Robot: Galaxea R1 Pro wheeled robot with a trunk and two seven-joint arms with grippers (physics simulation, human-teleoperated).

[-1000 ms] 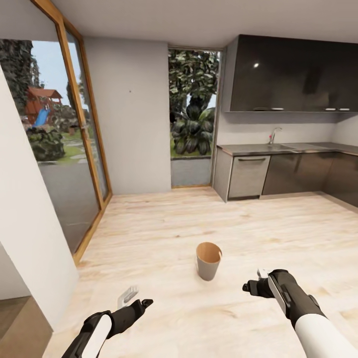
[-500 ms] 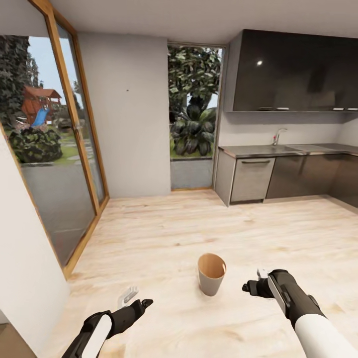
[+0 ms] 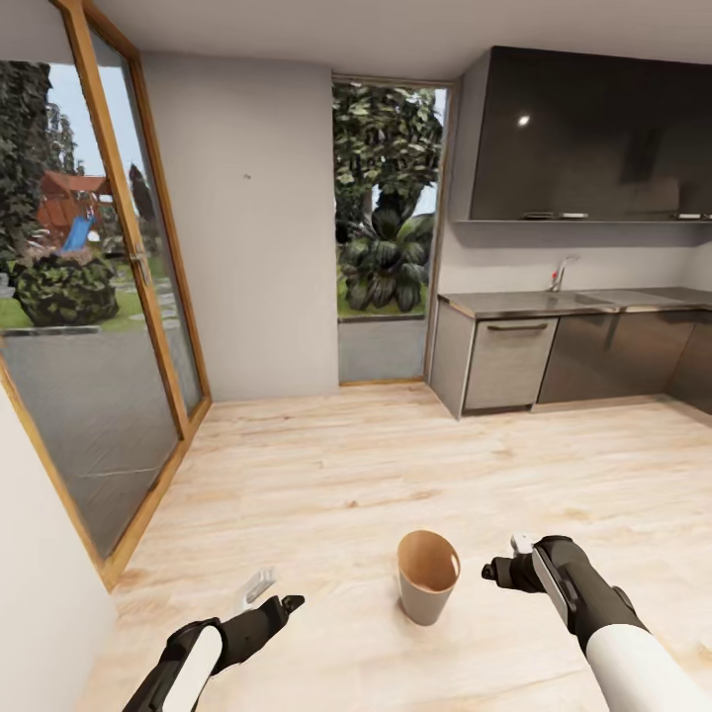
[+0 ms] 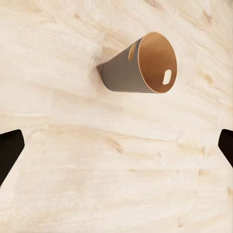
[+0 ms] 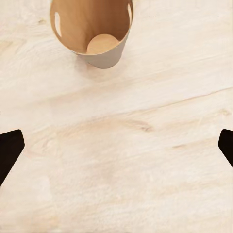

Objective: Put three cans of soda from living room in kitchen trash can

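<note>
- The tash can (image 3: 428,577), a small tapered bin with a tan-brown inside, is seen upright on the pale wooden floor (image 3: 326,475), low in the head view, between the two arms.
- The kitchen (image 3: 583,297) is shown beyond it: glossy dark wall cabinets (image 3: 593,138), a steel bench (image 3: 554,302) and a sink tap (image 3: 562,269).
- The left hand (image 3: 267,598) is held low above the floor, to the bin's left; its fingers appear spread, and nothing is seen between the dark tips at the edges of the left wrist view.
- The right hand (image 3: 509,566) is held just beside the bin's right; its tips are likewise seen wide apart at the edges of the right wrist view, with nothing held.
- In the right wrist view the inside of the bin (image 5: 92,29) is looked into; a bare round bottom is seen, and no can is made out there.
- The step in hand is judged to be travel or positioning beside the bin, not a drop, since no can is carried.
- The next move is judged to call for cans to be fetched from the living room.
- The bin's top is cut off in the right wrist view, and an oval slot (image 4: 167,76) is seen near the rim.
</note>
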